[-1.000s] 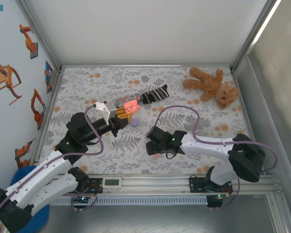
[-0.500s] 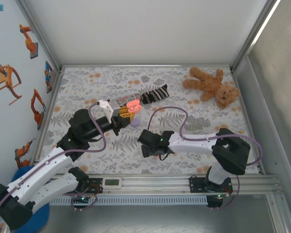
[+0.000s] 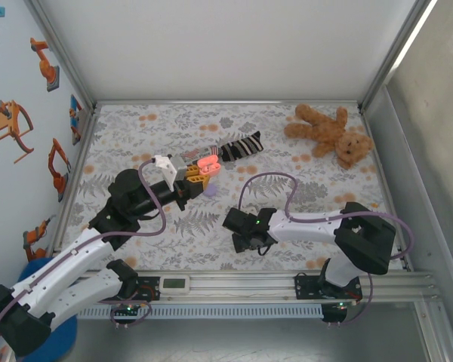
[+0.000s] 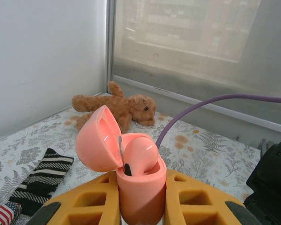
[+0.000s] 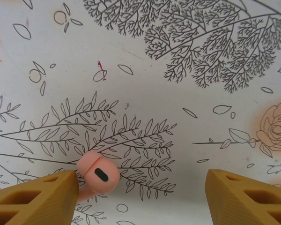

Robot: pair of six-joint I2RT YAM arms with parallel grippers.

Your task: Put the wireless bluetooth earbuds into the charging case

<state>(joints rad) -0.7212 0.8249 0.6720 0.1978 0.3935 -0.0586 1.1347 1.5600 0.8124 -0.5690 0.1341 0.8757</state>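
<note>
Your left end effector (image 4: 140,204) is clamped on the open case (image 4: 133,180), its lid (image 4: 97,138) tipped back and one bud (image 4: 140,153) seated inside. Right of the case, toward the arm bases, your right end effector (image 5: 140,197) stands wide over the surface (image 5: 187,117). A second bud (image 5: 99,173) lies just beside one finger (image 5: 37,197).

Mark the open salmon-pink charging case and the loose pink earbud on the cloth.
Salmon-pink plastic charging case (image 4: 141,194): left wrist view, lower shell.
Loose pink plastic earbud (image 5: 102,176): right wrist view, rounded head.
</note>
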